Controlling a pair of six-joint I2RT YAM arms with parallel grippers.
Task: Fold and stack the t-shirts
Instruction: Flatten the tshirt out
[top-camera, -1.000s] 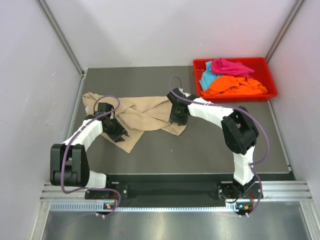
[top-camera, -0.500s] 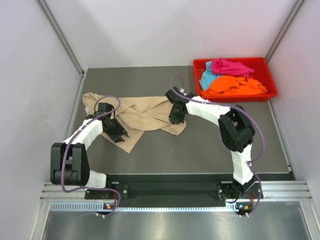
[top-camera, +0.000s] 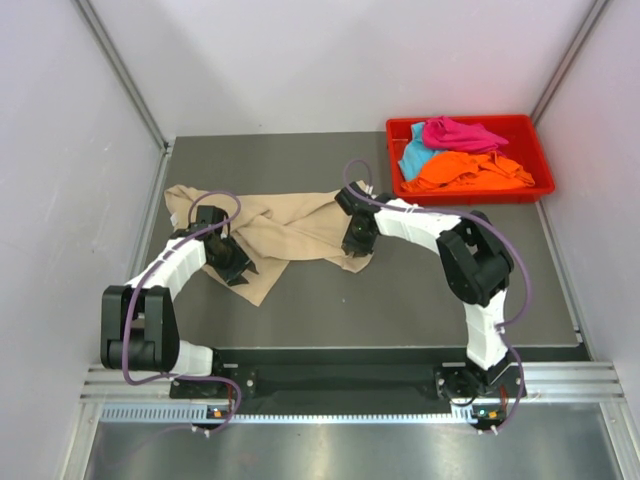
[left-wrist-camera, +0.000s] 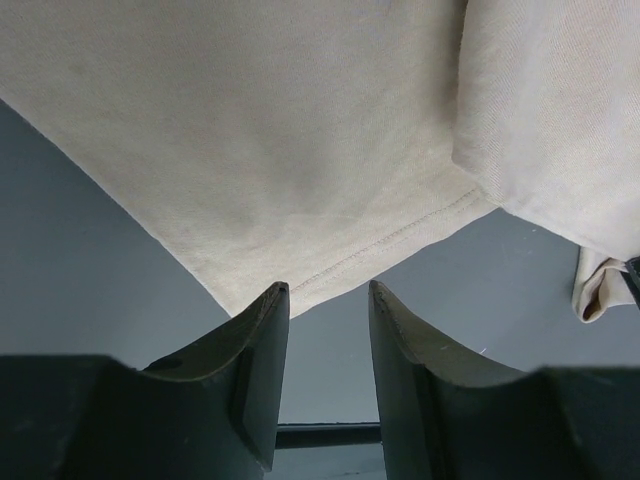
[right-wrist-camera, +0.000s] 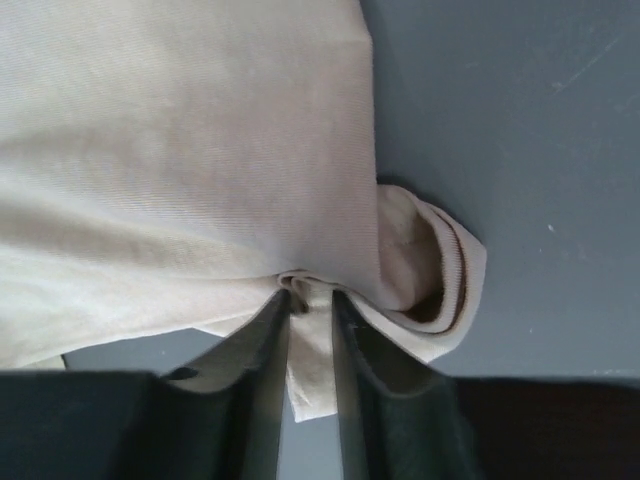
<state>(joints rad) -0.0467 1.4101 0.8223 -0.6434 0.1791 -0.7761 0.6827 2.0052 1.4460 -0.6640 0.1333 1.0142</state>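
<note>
A beige t-shirt (top-camera: 290, 230) lies crumpled across the left and middle of the dark table. My right gripper (top-camera: 356, 246) is at its right edge. In the right wrist view the right gripper (right-wrist-camera: 312, 298) is shut on a bunched fold of the beige cloth (right-wrist-camera: 180, 150), next to the ribbed collar (right-wrist-camera: 450, 270). My left gripper (top-camera: 238, 268) is low over the shirt's front left part. In the left wrist view the left gripper (left-wrist-camera: 325, 290) stands open with nothing between its fingers, just short of the stitched hem (left-wrist-camera: 390, 245). Pink (top-camera: 455, 132), teal (top-camera: 413, 155) and orange (top-camera: 465, 170) t-shirts are heaped in the tray.
A red plastic tray (top-camera: 470, 195) stands at the back right of the table. White walls with metal posts enclose the table on the left, back and right. Bare dark table surface (top-camera: 400, 300) lies in front of the beige shirt.
My right gripper has closed on the shirt's right edge and shifted slightly toward the near right, with the cloth. The left arm has stayed almost still.
</note>
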